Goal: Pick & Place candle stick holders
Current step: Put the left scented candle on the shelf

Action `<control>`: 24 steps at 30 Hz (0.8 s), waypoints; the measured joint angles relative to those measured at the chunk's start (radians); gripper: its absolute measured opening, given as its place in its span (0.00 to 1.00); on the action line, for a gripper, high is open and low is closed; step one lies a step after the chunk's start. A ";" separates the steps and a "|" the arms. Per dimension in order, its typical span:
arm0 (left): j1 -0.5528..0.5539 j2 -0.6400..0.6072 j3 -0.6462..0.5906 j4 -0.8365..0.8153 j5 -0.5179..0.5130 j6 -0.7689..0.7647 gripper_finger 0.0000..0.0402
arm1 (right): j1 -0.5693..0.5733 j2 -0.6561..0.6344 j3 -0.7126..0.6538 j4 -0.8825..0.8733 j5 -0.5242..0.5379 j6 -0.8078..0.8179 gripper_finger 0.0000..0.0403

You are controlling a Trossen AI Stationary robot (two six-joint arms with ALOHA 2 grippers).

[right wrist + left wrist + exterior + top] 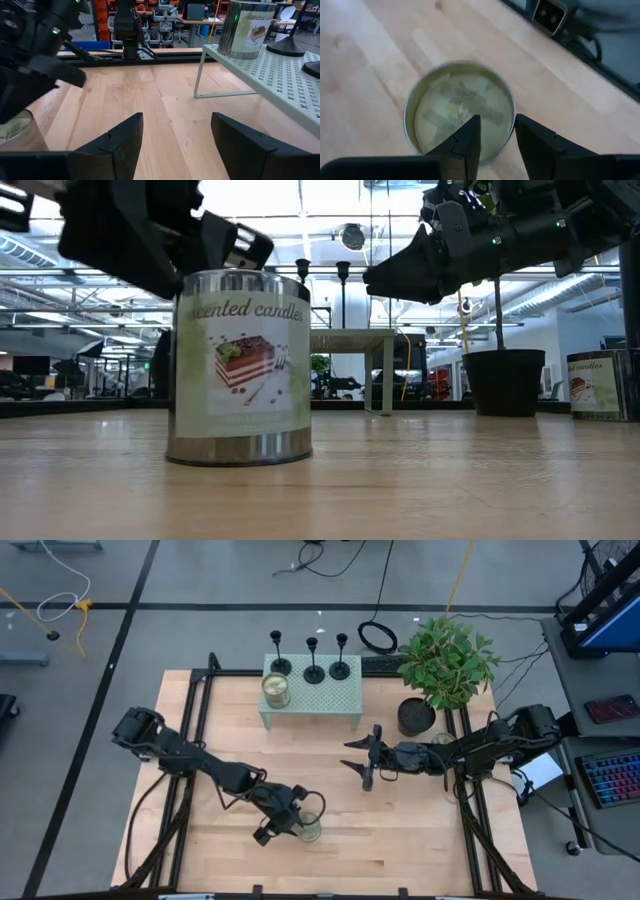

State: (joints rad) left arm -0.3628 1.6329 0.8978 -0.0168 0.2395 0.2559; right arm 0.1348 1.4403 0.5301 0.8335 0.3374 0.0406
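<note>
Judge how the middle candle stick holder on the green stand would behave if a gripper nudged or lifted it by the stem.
The middle candle stick holder is tall and thin on a small round base, so a sideways nudge would likely tip it. It looks rigid, probably metal, so the stem should not bend. The narrow stem may slip or swing between fingers. It stands on the perforated stand, close to its neighbours.

A grey floor (pixel 200 580) crossed by dark tape lines (pixel 130 606) surrounded the wooden surface (pixel 330 770), with cables (pixel 330 560) trailing beyond its far edge. Bright ceiling lights (pixel 300 220) lit a workshop of desks (pixel 200 20).
</note>
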 joint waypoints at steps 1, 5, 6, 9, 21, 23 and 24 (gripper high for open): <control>0.007 0.000 0.000 -0.010 0.003 -0.003 0.31 | 0.000 0.000 0.000 -0.001 0.000 0.000 0.57; 0.024 0.009 0.002 -0.024 0.003 0.004 0.31 | 0.000 0.000 0.000 -0.003 0.000 0.000 0.57; 0.026 0.010 0.002 -0.025 0.002 0.015 0.31 | 0.000 0.000 0.000 -0.003 0.000 0.000 0.56; 0.038 0.010 0.002 -0.026 -0.001 0.061 0.28 | 0.000 0.000 0.000 -0.004 0.000 0.000 0.56; 0.136 0.010 0.001 -0.030 -0.060 0.025 0.05 | 0.000 0.000 0.000 -0.008 0.000 0.000 0.55; 0.152 0.010 0.001 -0.018 -0.062 0.023 0.05 | 0.000 0.000 0.000 -0.008 0.000 0.000 0.55; 0.158 0.010 0.000 -0.011 -0.066 0.023 0.04 | 0.000 0.000 0.000 -0.008 0.000 0.000 0.55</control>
State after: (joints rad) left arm -0.2049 1.6428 0.8982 -0.0276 0.1738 0.2787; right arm 0.1345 1.4403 0.5301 0.8256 0.3371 0.0406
